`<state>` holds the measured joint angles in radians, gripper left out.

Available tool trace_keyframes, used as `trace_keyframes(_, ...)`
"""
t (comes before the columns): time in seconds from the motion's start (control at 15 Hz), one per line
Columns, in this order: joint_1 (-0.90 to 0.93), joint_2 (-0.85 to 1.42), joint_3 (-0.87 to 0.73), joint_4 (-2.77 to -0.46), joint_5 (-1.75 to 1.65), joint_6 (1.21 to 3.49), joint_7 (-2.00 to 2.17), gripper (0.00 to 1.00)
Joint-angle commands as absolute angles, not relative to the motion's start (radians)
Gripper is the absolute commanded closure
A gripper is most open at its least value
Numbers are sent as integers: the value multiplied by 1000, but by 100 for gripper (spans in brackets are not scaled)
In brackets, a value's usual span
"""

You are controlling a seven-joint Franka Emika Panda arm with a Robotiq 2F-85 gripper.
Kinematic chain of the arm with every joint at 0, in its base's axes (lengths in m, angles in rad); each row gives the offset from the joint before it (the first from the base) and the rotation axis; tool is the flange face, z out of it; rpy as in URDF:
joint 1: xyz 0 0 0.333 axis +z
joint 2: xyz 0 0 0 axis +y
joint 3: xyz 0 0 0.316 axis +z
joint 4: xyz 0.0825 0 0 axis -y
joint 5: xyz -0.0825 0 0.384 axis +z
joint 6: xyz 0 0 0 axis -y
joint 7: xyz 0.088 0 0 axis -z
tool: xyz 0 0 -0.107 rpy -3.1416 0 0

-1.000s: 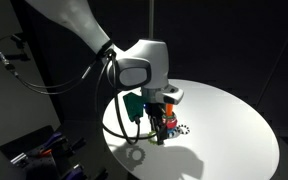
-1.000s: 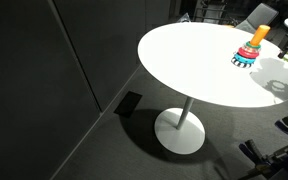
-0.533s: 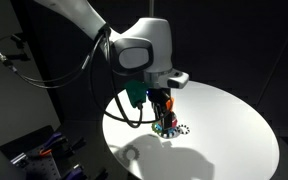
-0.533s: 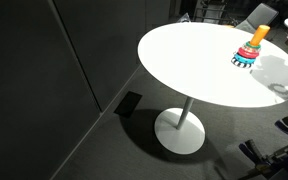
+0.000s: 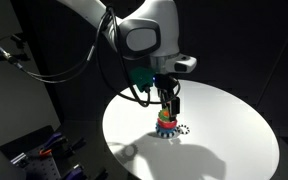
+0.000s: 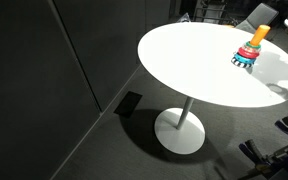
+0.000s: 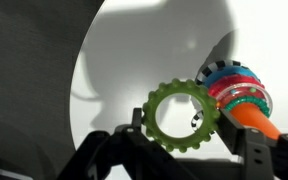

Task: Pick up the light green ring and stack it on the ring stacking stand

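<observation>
In the wrist view my gripper (image 7: 189,146) is shut on the light green ring (image 7: 155,110), a lime toothed ring held flat between the fingers. The ring stacking stand (image 7: 240,93) sits just right of it, with red and teal rings and an orange peg (image 7: 256,120). In an exterior view my gripper (image 5: 170,101) hangs just above the stand (image 5: 166,125) on the white round table (image 5: 234,135). The stand also shows in an exterior view (image 6: 251,48), where the gripper is partly in view at the right edge.
The table is a round white pedestal table (image 6: 184,60) on dark carpet. Dark walls surround it. Cables and equipment stand at the left (image 5: 24,150). The table edge curves down the left side in the wrist view.
My gripper has risen higher above the table with the green ring. The stand has not moved.
</observation>
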<state>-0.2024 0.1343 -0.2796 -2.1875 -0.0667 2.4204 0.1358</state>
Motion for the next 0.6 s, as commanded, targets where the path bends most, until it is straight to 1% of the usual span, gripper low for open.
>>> trace_keyframes(0.0, -204, 154, -260, -2122, -59, 2375, 164, 51)
trace_keyframes(0.53, -195, 200, -231, -2058, -50, 2378, 202, 51)
